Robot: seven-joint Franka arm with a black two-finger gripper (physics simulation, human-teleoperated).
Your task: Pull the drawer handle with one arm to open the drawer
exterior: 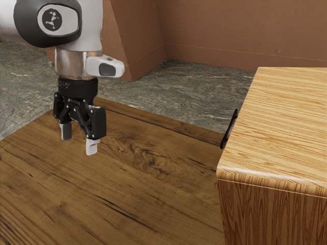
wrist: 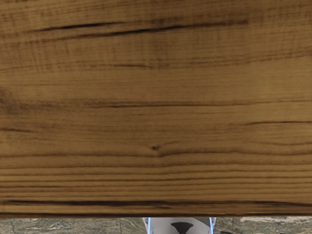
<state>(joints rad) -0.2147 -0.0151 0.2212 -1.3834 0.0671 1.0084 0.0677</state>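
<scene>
Gripper [exterior: 78, 142]: fingers apart, empty, over table [exterior: 153, 199]. Handle [exterior: 229, 130]: well apart; approach level, straddle bar squarely.

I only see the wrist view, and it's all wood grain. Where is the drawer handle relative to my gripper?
Observer: The black handle is on the cabinet face, well off toward the exterior view's right of the gripper.
Operator: Am I gripping anything, or touching the wood?
Observer: No. The gripper is open and empty, and it hovers above the table, pointing down.
</scene>
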